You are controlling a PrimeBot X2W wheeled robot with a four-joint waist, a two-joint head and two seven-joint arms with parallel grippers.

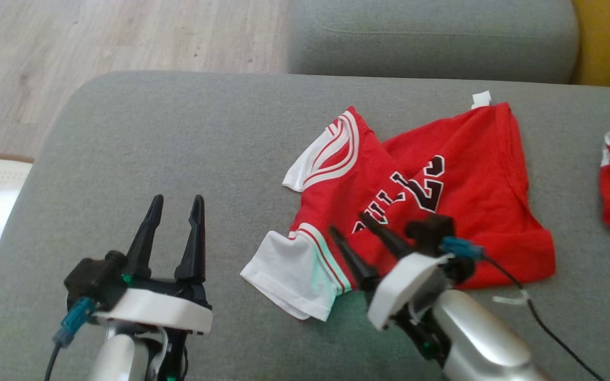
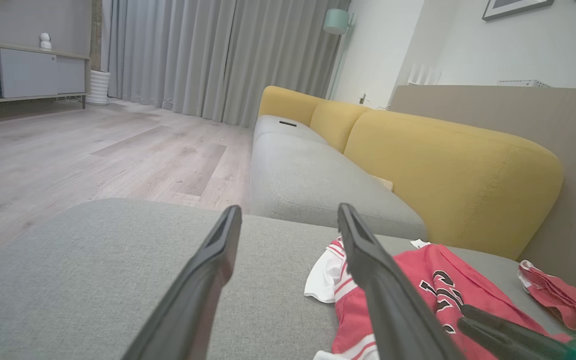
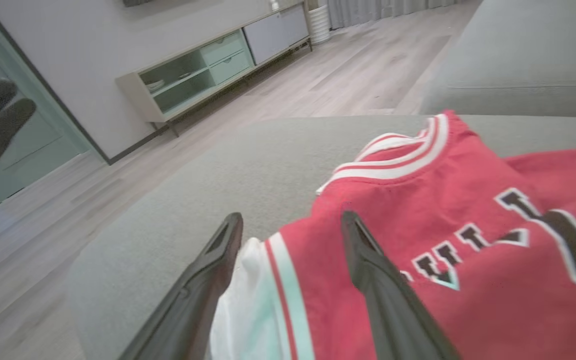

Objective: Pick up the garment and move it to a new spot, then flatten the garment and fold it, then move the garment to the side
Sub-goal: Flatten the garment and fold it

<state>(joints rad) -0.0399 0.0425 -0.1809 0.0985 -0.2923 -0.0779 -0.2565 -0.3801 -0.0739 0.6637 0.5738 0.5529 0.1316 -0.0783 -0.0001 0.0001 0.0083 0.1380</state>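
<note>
The jersey (image 1: 464,159) lies centre-right, its lower-left edge beneath the right claw (image 1: 348,225), spread wide, gripping nothing; the left claw (image 1: 177,202), equally open and empty, stands well apart at lower left.

- Garment (image 1: 474,211) — red jersey w/ white sleeves, striped trim, black lettering & number.
- Lies rumpled, partly folded over itself, on grey sofa cushion (image 1: 178,148) — twd its right side.
</note>
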